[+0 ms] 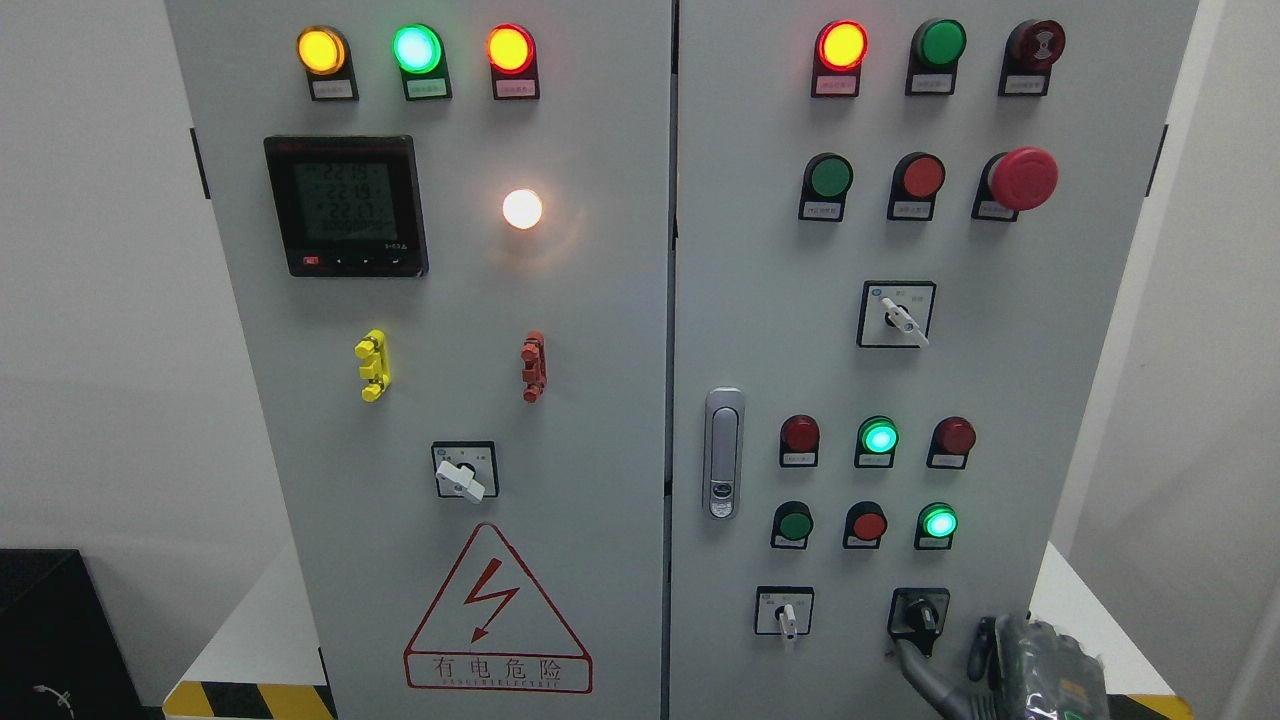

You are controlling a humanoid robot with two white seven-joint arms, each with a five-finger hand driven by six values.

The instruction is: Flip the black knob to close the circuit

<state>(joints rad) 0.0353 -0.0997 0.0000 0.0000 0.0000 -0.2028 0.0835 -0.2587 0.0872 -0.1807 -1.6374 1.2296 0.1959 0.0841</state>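
Note:
The black knob (921, 614) sits on a black square plate at the lower right of the grey cabinet's right door (760, 330). Its handle points roughly straight down. My right hand (1010, 670) comes in from the lower right corner, just below and right of the knob. Its fingers are spread. One grey finger (915, 668) reaches up-left and its tip is at the lower edge of the knob plate. Another finger (981, 645) stands apart to the right. The hand holds nothing. My left arm is out of view.
A white-handled selector (787, 615) sits left of the knob, another (903, 318) higher up. Lit green lamps (879, 437) and red buttons are above the knob. A door latch (722, 452) is at the door's left edge. A red mushroom stop button (1023, 178) protrudes at the upper right.

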